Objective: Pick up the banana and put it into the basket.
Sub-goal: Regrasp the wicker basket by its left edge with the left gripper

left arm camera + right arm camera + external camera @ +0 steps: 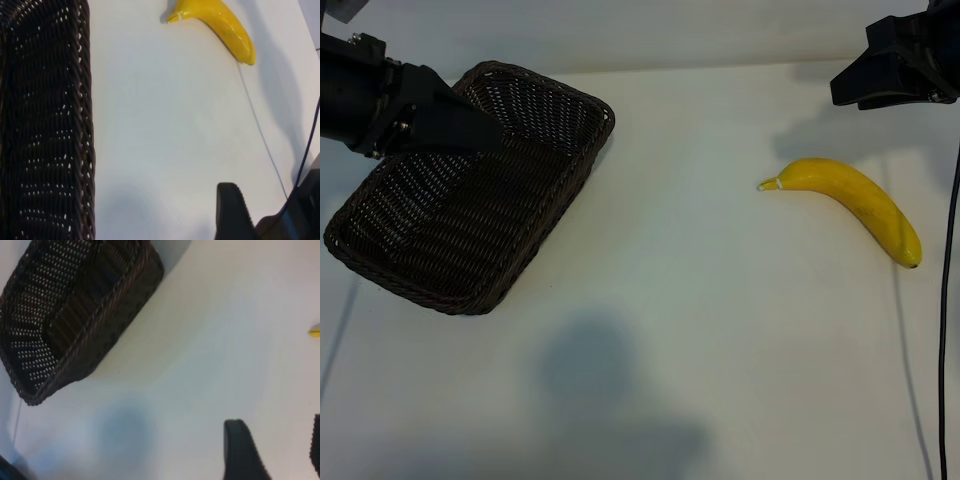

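The yellow banana [855,205] lies alone on the white table at the right, stem tip toward the middle. The dark woven basket [450,225] stands at the left, set at an angle, with nothing in it. My left gripper [485,135] hovers over the basket's far rim, open and holding nothing. In the left wrist view one finger [231,210] shows, with the basket wall [45,125] to one side and the banana [220,22] far off. My right gripper [860,88] hangs above the table behind the banana, open and holding nothing [277,450]. The right wrist view shows the basket [75,315] and only the banana's tip [315,331].
A black cable [948,300] runs down the table's right edge close to the banana. Bare white tabletop [680,260] lies between the basket and the banana. A soft shadow falls on the near middle of the table.
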